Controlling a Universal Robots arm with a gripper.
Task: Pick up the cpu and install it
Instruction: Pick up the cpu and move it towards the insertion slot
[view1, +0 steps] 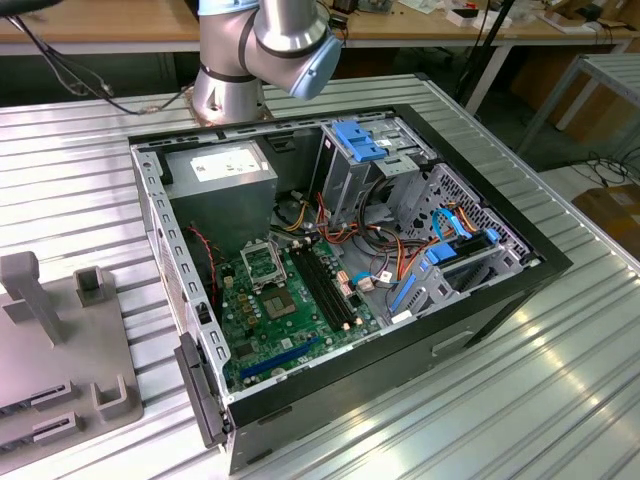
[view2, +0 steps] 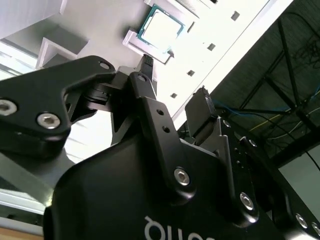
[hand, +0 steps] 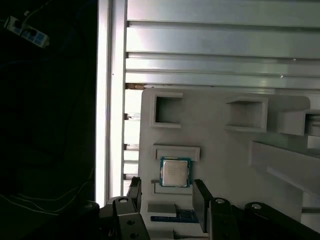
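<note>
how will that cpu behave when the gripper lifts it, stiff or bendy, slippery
Probably stiff: the cpu is a thin flat square with a metal face, so it should not flex. Likely light, being small beside the open gripper. Its smooth face may be slippery, and lying flat in the holder it offers only thin edges to grip.

power supply label (view1: 222, 165) print too small, cpu (hand: 175, 171) markings illegible
</note>
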